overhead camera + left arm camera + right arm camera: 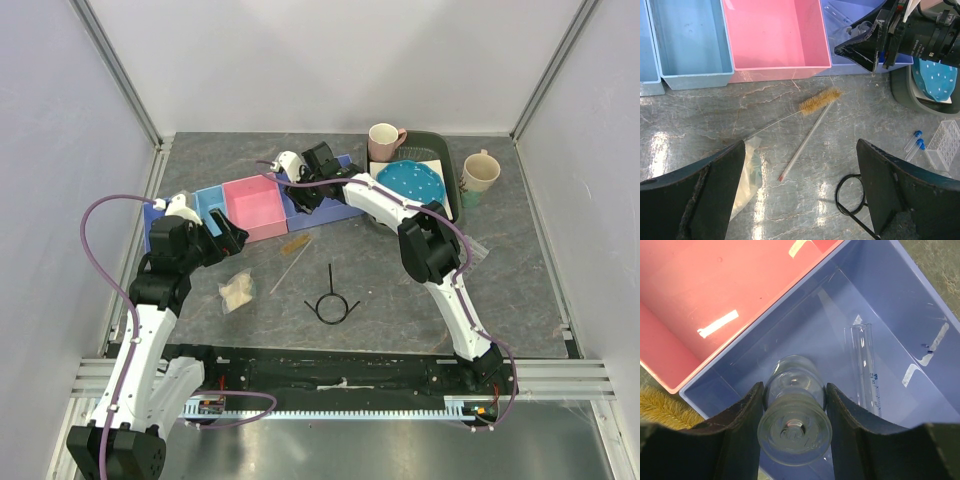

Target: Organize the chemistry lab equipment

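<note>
- Right gripper pinches a glass piece over the purple bin, where a graduated tube lies.
- Left gripper hangs, jaws spread wide, above the brush and rod on the table.

Left pincer gapes wide, arm bent; right pincer clamped, arm reaching forward

pink bin, periwinkle bin, white-dotted blue plate, black wire loop, mug perhaps pale pink
</note>
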Controlling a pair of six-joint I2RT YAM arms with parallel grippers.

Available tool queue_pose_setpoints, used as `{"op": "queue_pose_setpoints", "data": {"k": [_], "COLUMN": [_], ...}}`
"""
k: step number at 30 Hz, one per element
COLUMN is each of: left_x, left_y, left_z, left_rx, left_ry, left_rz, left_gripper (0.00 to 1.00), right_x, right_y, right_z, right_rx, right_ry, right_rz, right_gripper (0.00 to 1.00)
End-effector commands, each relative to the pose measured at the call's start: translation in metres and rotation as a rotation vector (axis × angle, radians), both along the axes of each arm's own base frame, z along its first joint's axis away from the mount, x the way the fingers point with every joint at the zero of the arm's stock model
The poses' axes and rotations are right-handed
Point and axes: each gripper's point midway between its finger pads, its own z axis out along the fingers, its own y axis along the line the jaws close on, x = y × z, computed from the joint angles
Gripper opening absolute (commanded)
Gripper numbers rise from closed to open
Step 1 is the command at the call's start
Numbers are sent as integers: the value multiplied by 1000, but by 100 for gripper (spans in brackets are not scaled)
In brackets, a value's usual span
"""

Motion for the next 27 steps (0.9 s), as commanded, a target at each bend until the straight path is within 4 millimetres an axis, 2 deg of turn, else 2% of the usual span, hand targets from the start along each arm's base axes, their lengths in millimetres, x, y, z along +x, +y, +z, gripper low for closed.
{"op": "queue_pose_setpoints", "data": {"k": [1, 18, 22, 27], "left_x": [8, 2, 2, 1], "left_y": [1, 3, 3, 3], "left_z": [21, 24, 24, 27], "left_rx": [25, 27, 28, 30], "left_ry": [-77, -86, -86, -89], "left_rz": [-10, -6, -3, -3], "left_gripper": [98, 98, 98, 98], "right_x": [8, 5, 5, 5], "right_y": [11, 13, 14, 17], "right_z": [15, 17, 20, 43], "right_rx": [31, 35, 37, 69], "right_ry": [-57, -58, -64, -92], "right_rz": [7, 19, 27, 44], "right_gripper": [41, 45, 57, 72]}}
